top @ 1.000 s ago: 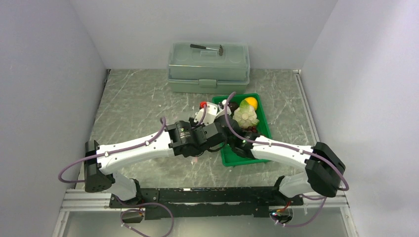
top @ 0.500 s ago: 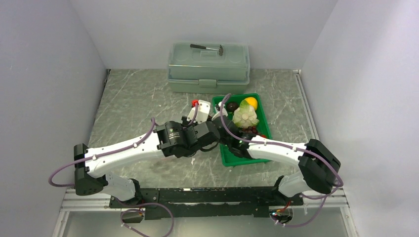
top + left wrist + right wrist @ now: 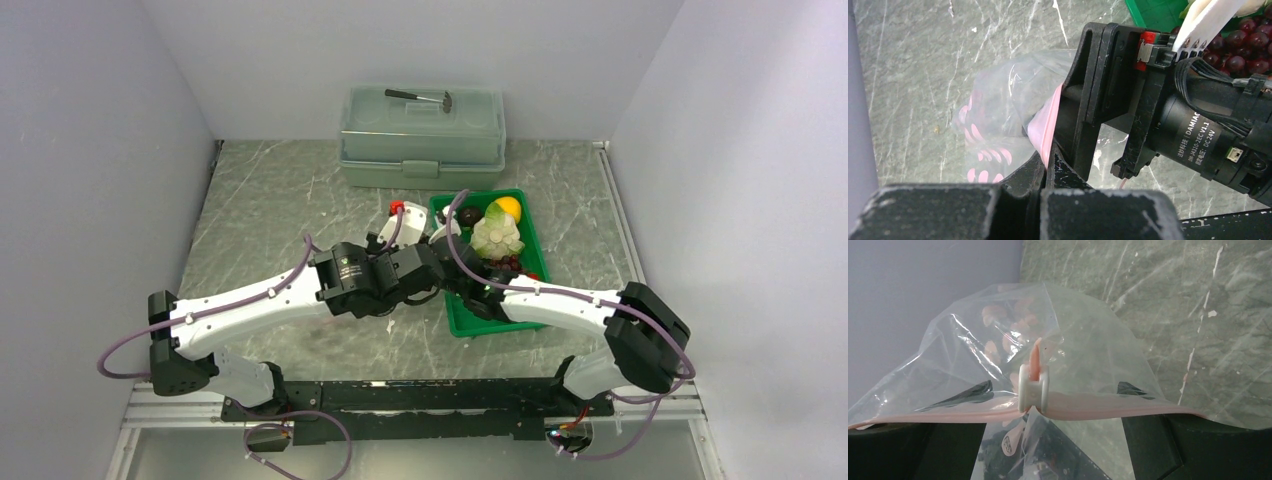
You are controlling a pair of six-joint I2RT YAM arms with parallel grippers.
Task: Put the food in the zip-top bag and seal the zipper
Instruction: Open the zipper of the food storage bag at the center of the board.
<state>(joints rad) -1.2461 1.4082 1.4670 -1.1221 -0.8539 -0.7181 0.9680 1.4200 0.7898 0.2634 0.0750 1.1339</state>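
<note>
**Left gripper (image 3: 1043, 172) pinches the zip-top bag (image 3: 998, 107); right gripper (image 3: 1053, 412) released**

The left gripper is clenched on the bag, its two fingers meeting on one end of the pink zipper strip (image 3: 1045, 137). The clear, pink-printed body of the bag billows ahead of those fingers and to their left, over the marble-patterned table (image 3: 280, 200). Just past the left gripper's fingertips stands the right gripper, facing it across the strip. Its jaws stand wide apart. The strip runs from one finger to the other, and the white slider (image 3: 1033, 386) sits midway in the gap, touching neither finger. To the right of the right gripper, partly under its arm, lies the green tray (image 3: 466, 322). In it are dark red grapes (image 3: 1243, 42) nearest the gripper, then a pale green vegetable (image 3: 497, 237) and a yellow fruit (image 3: 508, 208) farther out. Well beyond both grippers, a grey-green toolbox (image 3: 422, 135) stands by the back wall with a hammer (image 3: 420, 97) on its lid.
</note>
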